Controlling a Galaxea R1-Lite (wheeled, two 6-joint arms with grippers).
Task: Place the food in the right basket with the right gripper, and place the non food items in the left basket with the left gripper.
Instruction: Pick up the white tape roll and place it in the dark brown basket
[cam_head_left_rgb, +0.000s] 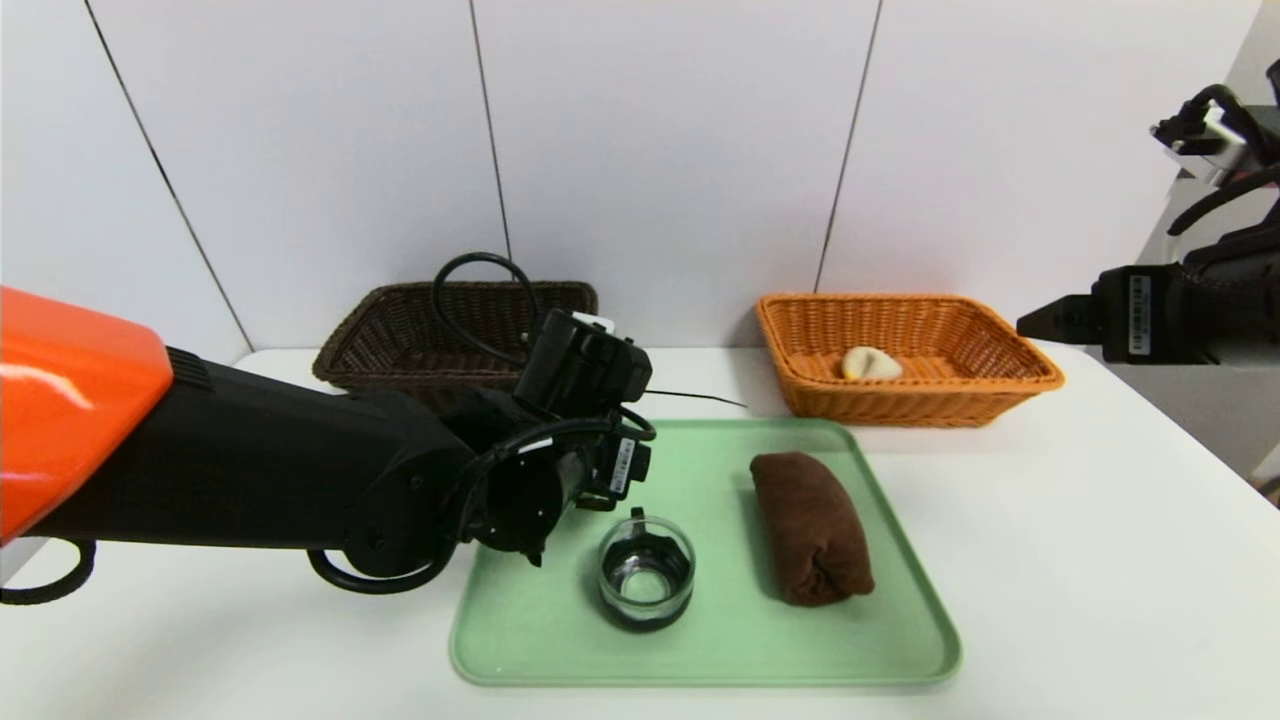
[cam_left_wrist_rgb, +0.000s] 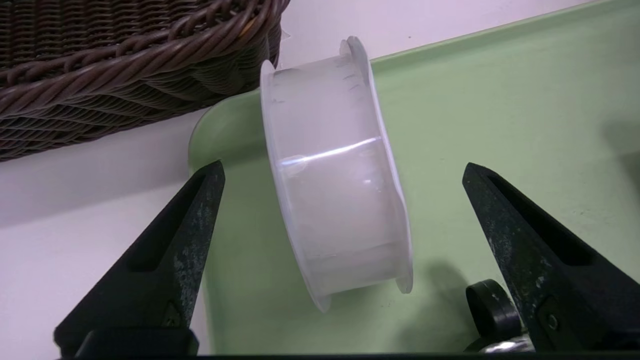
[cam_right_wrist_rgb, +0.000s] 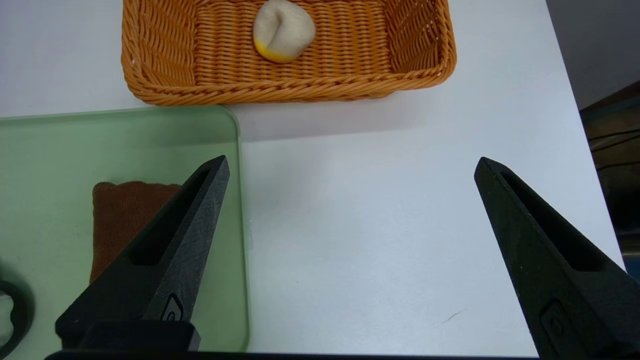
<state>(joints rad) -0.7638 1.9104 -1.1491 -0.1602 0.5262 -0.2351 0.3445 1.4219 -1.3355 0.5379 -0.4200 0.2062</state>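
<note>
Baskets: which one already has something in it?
The orange wicker basket, on the robot's right: it holds a whitish, yellow-edged bun-like item.

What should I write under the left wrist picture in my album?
Left gripper, wide open around a white spool on the green tray.

The head view looked forward and down over the whole bench (cam_head_left_rgb: 1050, 520); the left wrist view faced down close above the green tray (cam_left_wrist_rgb: 450, 110), the right from higher, sharing the orange basket (cam_head_left_rgb: 920, 405) with the head's.
</note>
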